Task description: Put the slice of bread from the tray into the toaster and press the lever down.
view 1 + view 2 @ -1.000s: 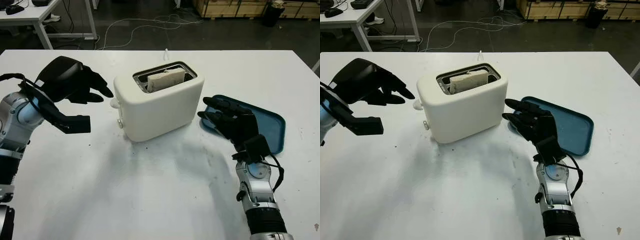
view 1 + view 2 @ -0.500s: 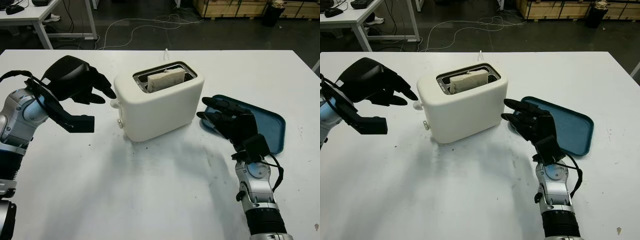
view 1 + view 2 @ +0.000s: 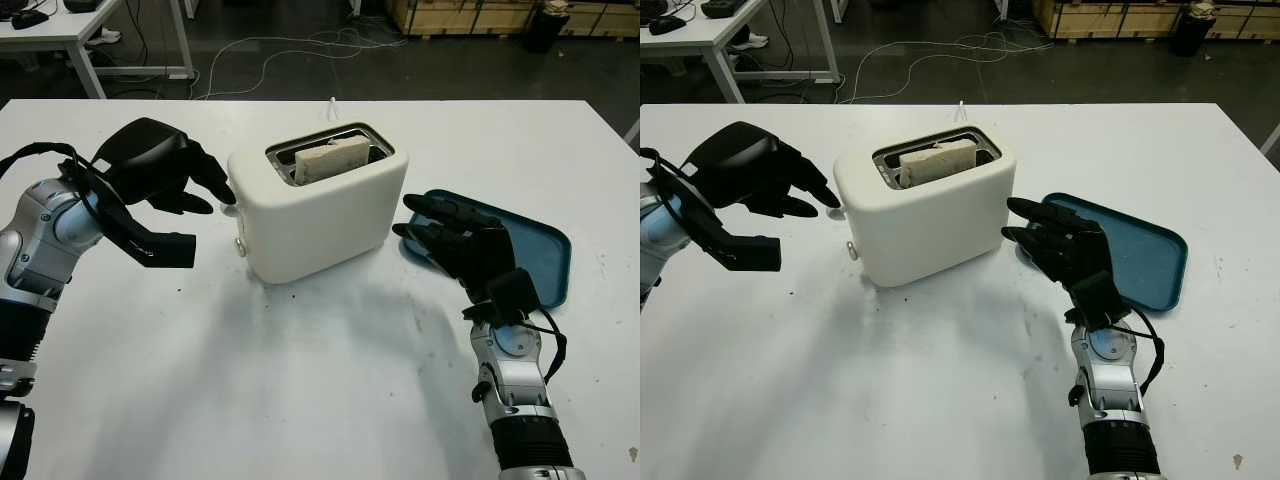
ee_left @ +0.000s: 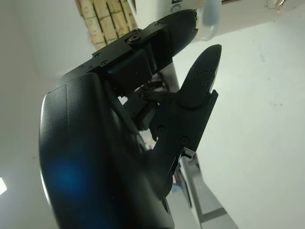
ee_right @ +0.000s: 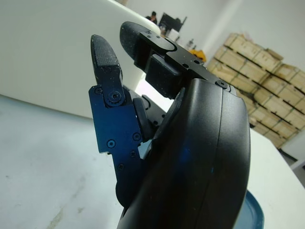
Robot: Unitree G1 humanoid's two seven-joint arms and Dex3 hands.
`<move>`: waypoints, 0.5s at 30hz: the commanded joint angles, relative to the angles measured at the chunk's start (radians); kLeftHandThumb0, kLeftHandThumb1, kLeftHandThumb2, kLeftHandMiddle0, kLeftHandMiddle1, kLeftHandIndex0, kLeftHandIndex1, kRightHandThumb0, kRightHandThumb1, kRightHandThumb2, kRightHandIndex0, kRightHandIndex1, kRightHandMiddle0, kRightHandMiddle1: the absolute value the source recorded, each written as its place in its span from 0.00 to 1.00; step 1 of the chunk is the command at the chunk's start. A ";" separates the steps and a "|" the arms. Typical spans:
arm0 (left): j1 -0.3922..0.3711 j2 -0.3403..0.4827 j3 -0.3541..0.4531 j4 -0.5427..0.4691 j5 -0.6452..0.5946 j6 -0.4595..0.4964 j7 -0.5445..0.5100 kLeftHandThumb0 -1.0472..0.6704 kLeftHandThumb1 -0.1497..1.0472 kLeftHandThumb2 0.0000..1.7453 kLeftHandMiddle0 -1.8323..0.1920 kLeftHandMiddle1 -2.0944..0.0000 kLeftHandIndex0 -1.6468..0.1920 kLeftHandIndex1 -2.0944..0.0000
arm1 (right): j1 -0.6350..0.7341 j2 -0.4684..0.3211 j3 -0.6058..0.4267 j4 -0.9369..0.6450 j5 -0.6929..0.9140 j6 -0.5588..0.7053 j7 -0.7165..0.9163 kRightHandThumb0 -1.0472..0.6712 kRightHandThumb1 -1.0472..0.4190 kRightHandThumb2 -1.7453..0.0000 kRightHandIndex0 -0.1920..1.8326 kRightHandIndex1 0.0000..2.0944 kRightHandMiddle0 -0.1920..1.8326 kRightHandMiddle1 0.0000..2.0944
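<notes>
A white toaster (image 3: 320,210) stands in the middle of the white table. A slice of bread (image 3: 332,159) sits upright in its slot, its top edge showing. The toaster's white lever knob (image 3: 837,212) juts from its left end. My left hand (image 3: 205,200) is open at that end, with a fingertip (image 4: 183,21) right against the lever knob (image 4: 211,21). The blue tray (image 3: 545,262) lies to the right of the toaster with nothing on it. My right hand (image 3: 440,235) is open over the tray's left edge, close to the toaster's right end.
Bare white tabletop (image 3: 300,400) spreads in front of the toaster. Beyond the table's far edge, cables (image 3: 300,50) trail over the dark floor, another white table (image 3: 60,30) stands at the far left, and wooden crates (image 3: 470,15) line the back.
My left hand has barely moved and was already close to the toaster's lever knob. The right hand, toaster and bread have stayed put.
</notes>
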 commanded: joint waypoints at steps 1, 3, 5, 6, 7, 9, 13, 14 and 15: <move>-0.022 0.012 -0.012 0.014 0.015 -0.011 -0.010 0.47 0.79 0.01 0.41 0.39 0.19 1.00 | 0.007 0.004 -0.001 -0.012 0.005 0.006 -0.004 0.34 0.09 0.99 0.65 0.04 0.60 0.00; -0.026 0.011 -0.018 0.027 0.016 -0.018 -0.012 0.47 0.79 0.01 0.41 0.40 0.18 0.99 | 0.009 0.006 -0.002 -0.016 0.010 0.011 -0.002 0.33 0.09 0.99 0.65 0.04 0.60 0.00; -0.030 0.011 -0.025 0.037 0.020 -0.020 -0.016 0.48 0.80 0.00 0.42 0.39 0.17 0.99 | 0.009 0.004 -0.002 -0.014 0.006 0.003 -0.002 0.33 0.09 0.99 0.65 0.04 0.59 0.00; -0.032 0.011 -0.029 0.044 0.022 -0.024 -0.016 0.48 0.80 0.00 0.43 0.38 0.17 0.99 | 0.010 0.004 -0.002 -0.013 0.006 0.001 -0.001 0.33 0.09 0.99 0.65 0.04 0.59 0.00; -0.034 0.010 -0.032 0.054 0.021 -0.033 -0.013 0.48 0.79 0.00 0.43 0.38 0.17 0.99 | 0.010 0.003 -0.003 -0.013 0.007 0.000 0.000 0.33 0.09 0.99 0.65 0.04 0.59 0.00; -0.036 0.005 -0.038 0.072 0.015 -0.042 -0.014 0.49 0.79 0.00 0.43 0.39 0.16 0.99 | 0.011 0.002 -0.004 -0.012 0.012 -0.002 0.005 0.33 0.09 0.98 0.65 0.04 0.59 0.00; -0.035 -0.014 -0.058 0.122 0.008 -0.069 -0.005 0.48 0.79 0.00 0.44 0.41 0.15 0.98 | 0.013 0.004 -0.005 -0.013 0.014 0.000 0.007 0.33 0.09 0.98 0.65 0.04 0.59 0.00; -0.033 -0.024 -0.067 0.137 0.008 -0.078 0.001 0.49 0.80 0.00 0.43 0.43 0.16 0.99 | 0.013 0.005 -0.005 -0.014 0.012 0.002 0.004 0.33 0.09 0.98 0.65 0.04 0.59 0.00; -0.030 -0.035 -0.078 0.154 0.014 -0.086 0.008 0.48 0.80 0.00 0.43 0.42 0.16 0.99 | 0.013 0.005 -0.005 -0.015 0.011 0.002 0.004 0.33 0.09 0.98 0.65 0.04 0.59 0.00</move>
